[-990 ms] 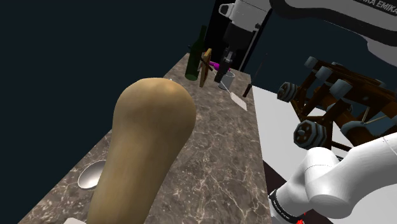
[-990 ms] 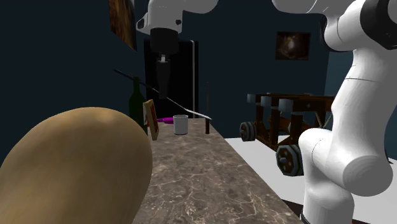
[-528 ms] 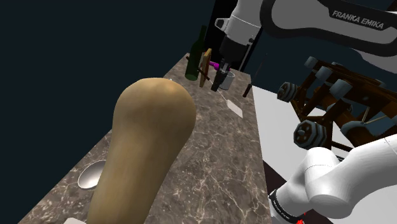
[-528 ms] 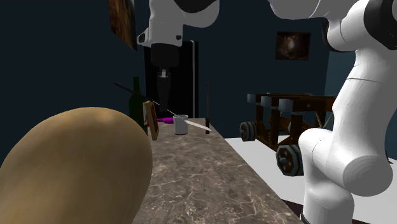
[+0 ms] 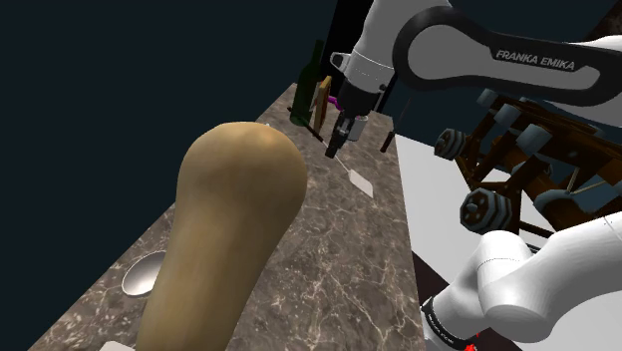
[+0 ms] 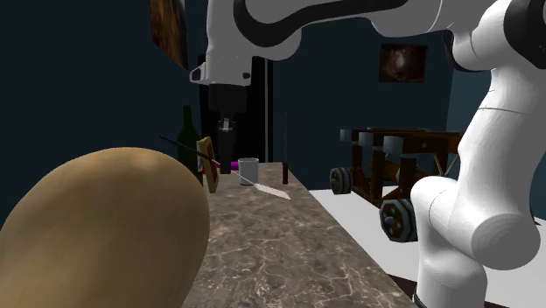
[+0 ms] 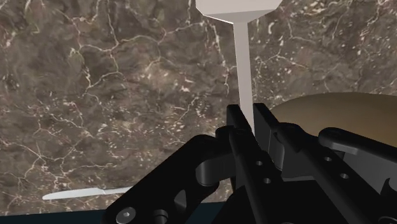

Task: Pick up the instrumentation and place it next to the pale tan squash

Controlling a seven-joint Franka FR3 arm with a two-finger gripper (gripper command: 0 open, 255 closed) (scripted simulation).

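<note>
1. The hand (image 7: 249, 114) was closed on the thin pale handle of the spatula (image 7: 242, 57), clamping it from both sides.
2. The spatula's flat blade pointed away from the hand, out over the brown marble tabletop (image 7: 114, 83).
3. In the second exterior view the spatula (image 6: 262, 186) slanted down toward that view's right. Its blade was low over the tabletop (image 6: 280, 236), and I could not tell whether it touched the stone.
4. In the shoulder view the hand (image 5: 335, 148) hung above the far part of the tabletop (image 5: 349, 259).
5. The tan squash (image 5: 231, 219) rose tall nearer the camera, well apart from the spatula (image 5: 360, 183).
6. Beyond the hand (image 6: 225, 162) stood a green bottle (image 5: 310, 90), a wooden frame (image 6: 208, 163) and a white cup (image 6: 248, 171).
7. A grey spoon (image 5: 143, 273) lay beside the squash's lower part.
</note>
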